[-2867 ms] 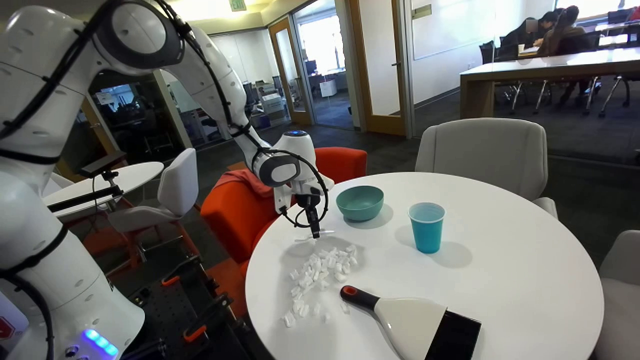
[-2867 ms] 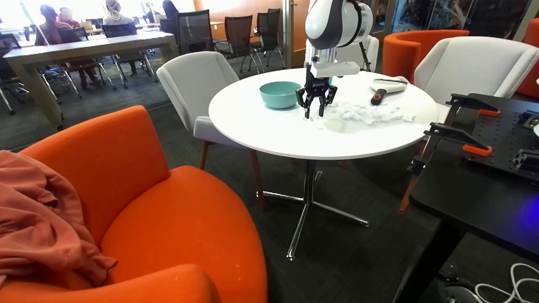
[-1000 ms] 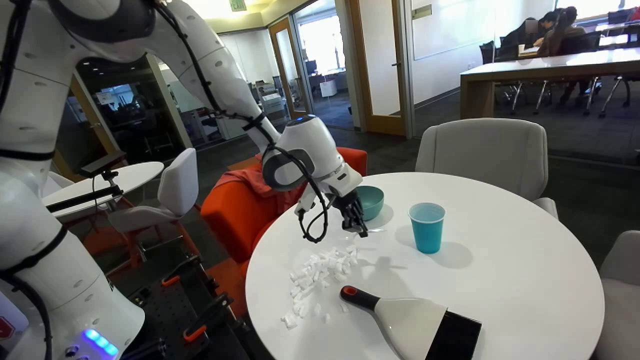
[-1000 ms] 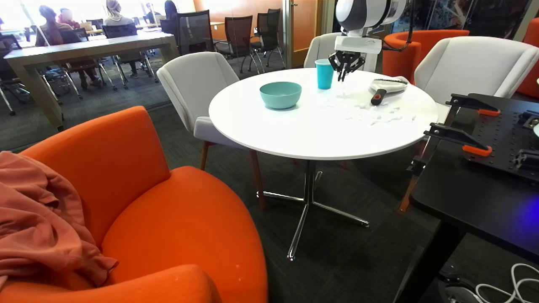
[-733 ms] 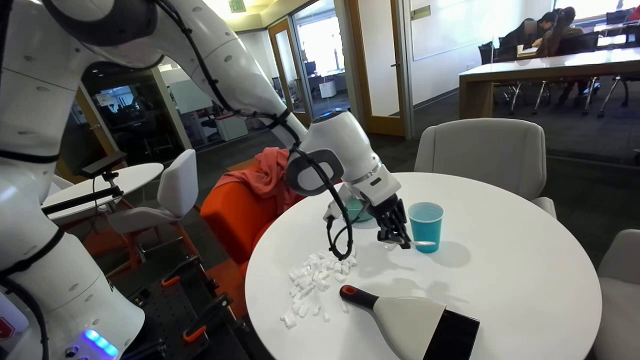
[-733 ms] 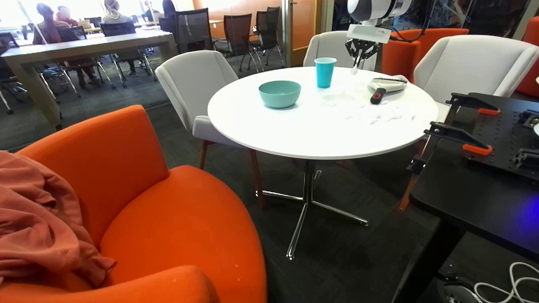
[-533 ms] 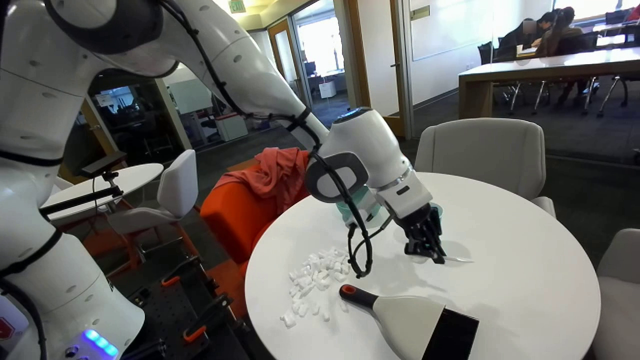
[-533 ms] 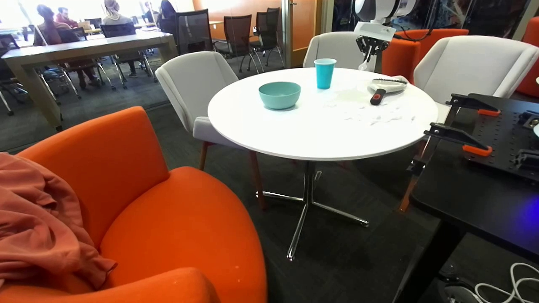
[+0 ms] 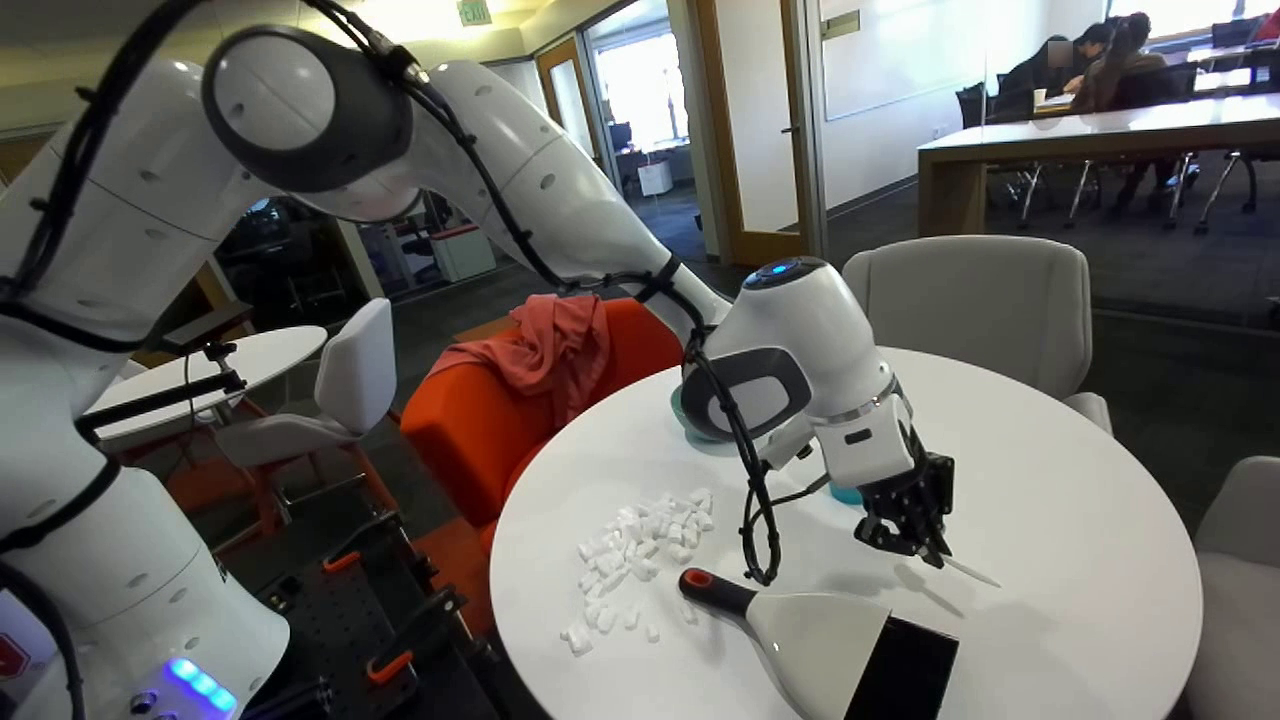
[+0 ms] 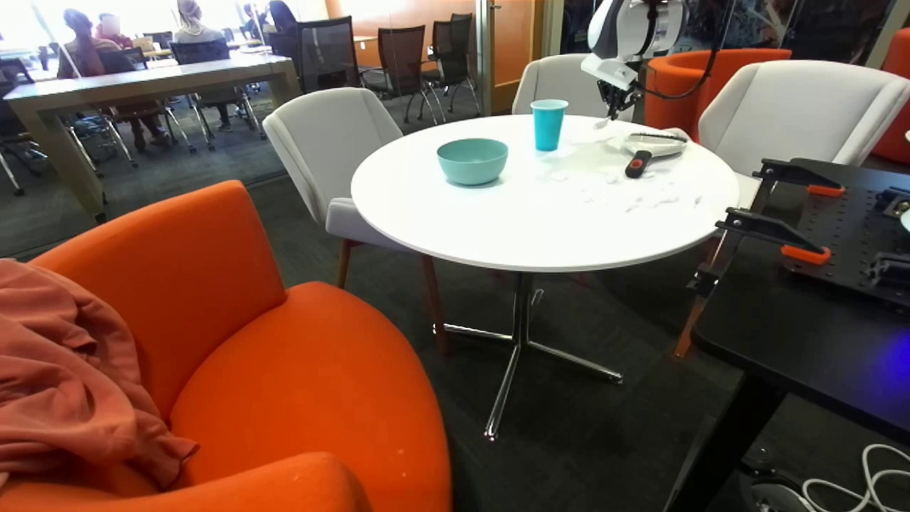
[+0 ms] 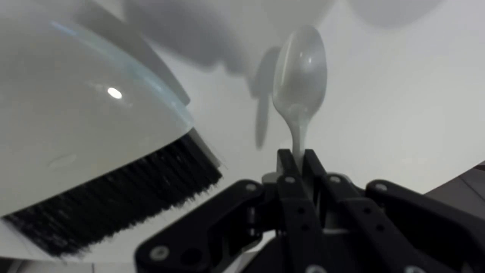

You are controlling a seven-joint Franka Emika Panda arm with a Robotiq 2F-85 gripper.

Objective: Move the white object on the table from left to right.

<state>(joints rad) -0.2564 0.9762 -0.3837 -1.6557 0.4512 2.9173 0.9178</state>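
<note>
Compared with half a second back, the black two-finger gripper has swung further right in an exterior view, taking the shiny white plastic spoon along. Jaws are pinched on its handle, scoop end sticking out front. Pretty sure that's the task's white object, and as seen there it's over the right half of the big, smooth, round white table. The spoon's shadow sits apart from it, so it looks airborne. I'd call this the carry step, mostly done. Next up: lower it onto bare tabletop, clear of the fan-shaped, black-bristled white plastic brush nearby, by letting the jaws part gently.
</note>
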